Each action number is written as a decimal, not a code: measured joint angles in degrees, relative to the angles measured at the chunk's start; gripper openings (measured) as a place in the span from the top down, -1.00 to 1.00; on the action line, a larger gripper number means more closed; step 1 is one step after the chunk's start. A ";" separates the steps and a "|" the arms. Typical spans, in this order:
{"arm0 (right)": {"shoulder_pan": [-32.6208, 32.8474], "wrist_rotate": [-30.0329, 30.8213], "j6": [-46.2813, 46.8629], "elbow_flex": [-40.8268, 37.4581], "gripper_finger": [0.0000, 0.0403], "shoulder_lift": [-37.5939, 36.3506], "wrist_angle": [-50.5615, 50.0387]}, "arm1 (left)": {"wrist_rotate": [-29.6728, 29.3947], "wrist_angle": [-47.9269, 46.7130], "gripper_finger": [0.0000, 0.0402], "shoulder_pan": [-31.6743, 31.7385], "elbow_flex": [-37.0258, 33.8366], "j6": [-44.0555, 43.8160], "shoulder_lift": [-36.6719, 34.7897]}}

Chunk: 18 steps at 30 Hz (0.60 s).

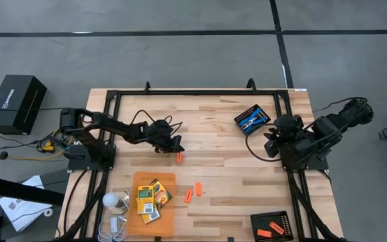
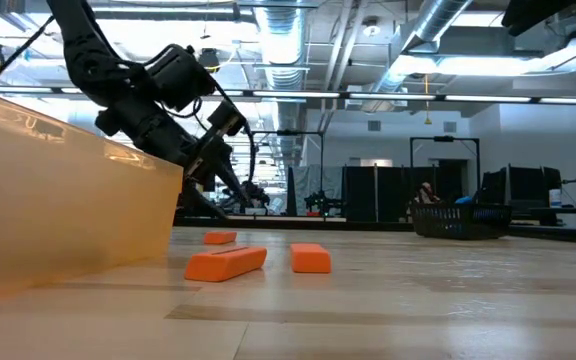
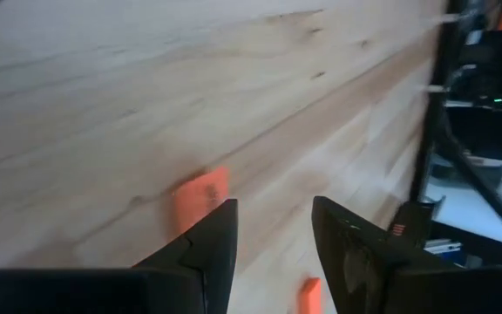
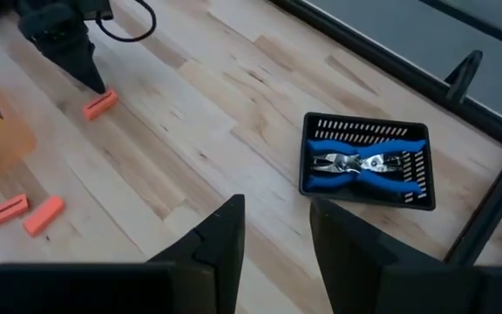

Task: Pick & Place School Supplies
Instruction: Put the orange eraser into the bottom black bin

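Observation:
My left gripper (image 1: 175, 146) (image 3: 273, 209) is open and hangs low over the table's middle. One stubby orange stick (image 1: 179, 157) (image 3: 200, 195) lies flat on the wood just off one fingertip, outside the gap. Two more orange sticks (image 1: 193, 193) (image 2: 226, 262) lie nearer the near edge. Yellow-and-green crayon boxes (image 1: 150, 198) rest on the flat orange sheet (image 1: 140, 180). The blue-handled tool (image 1: 252, 119) (image 4: 369, 163) lies in a black tray (image 4: 312, 174) at the far right. My right gripper (image 1: 272, 144) (image 4: 277, 209) is open, raised near that tray.
A second black tray (image 1: 264, 220) at the near right corner holds orange sticks (image 1: 271, 230). White objects and a cable (image 1: 115, 214) sit at the near left corner. A black frame (image 1: 200, 93) runs around the table. Bare wood lies between the sticks and the right arm.

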 joint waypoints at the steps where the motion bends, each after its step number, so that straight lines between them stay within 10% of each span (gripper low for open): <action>1: 0.00 0.00 -0.30 0.00 0.39 0.02 -0.02 | 0.37 -0.21 0.28 0.00 -0.06 -0.10 0.54; 18: -0.03 -0.02 -1.50 0.00 0.39 -0.03 -0.02 | 2.54 0.53 0.28 -0.60 0.03 -0.10 2.74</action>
